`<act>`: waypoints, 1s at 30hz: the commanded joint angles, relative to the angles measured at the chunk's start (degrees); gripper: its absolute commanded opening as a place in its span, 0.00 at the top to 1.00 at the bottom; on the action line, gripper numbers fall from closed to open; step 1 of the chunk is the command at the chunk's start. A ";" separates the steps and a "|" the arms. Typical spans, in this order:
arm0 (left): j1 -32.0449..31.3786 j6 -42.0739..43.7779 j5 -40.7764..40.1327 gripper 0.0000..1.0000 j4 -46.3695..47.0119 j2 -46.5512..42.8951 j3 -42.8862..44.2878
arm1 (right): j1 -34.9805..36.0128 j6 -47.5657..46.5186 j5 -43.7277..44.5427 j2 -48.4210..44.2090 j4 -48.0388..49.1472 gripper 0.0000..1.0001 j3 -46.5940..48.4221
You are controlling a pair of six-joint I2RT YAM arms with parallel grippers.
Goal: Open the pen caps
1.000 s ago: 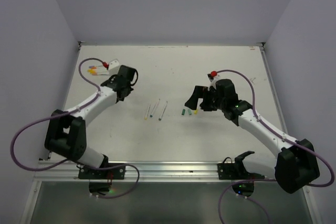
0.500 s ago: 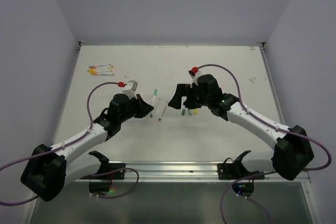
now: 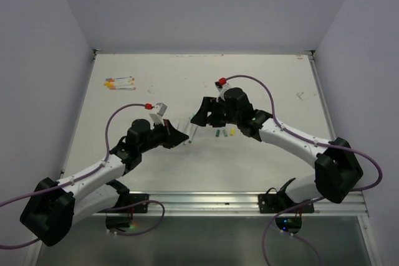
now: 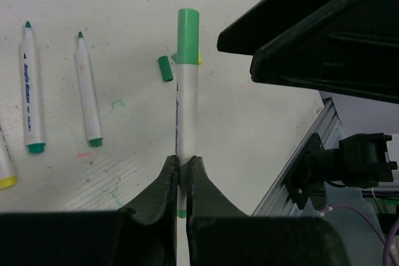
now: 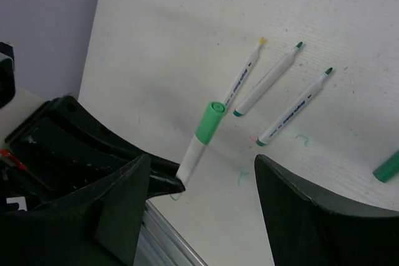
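My left gripper (image 4: 182,165) is shut on the white body of a pen (image 4: 185,104) and holds it above the table. Its green cap (image 4: 187,34) is on and points towards my right gripper. In the right wrist view this capped pen (image 5: 206,130) sits between my wide-open right fingers, level with the right gripper (image 5: 202,163), untouched. In the top view the left gripper (image 3: 179,136) and right gripper (image 3: 202,115) meet at mid-table. Three uncapped pens (image 5: 269,79) lie on the table. Loose green and yellow caps (image 3: 224,133) lie beside them; one green cap (image 4: 164,68) shows under the held pen.
A few capped pens (image 3: 120,83) lie at the far left of the table. Purple cables loop over both arms. The metal rail (image 3: 206,200) runs along the near edge. Small ink marks dot the table (image 3: 280,79).
My left arm has swung from the far-left pens to mid-table carrying the green-capped pen. My right gripper has moved left towards it, staying open.
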 commanded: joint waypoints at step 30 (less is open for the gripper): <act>-1.94 -4.85 6.97 1.00 9.90 -0.83 -1.40 | 0.56 6.93 -0.86 7.03 15.64 0.87 -0.49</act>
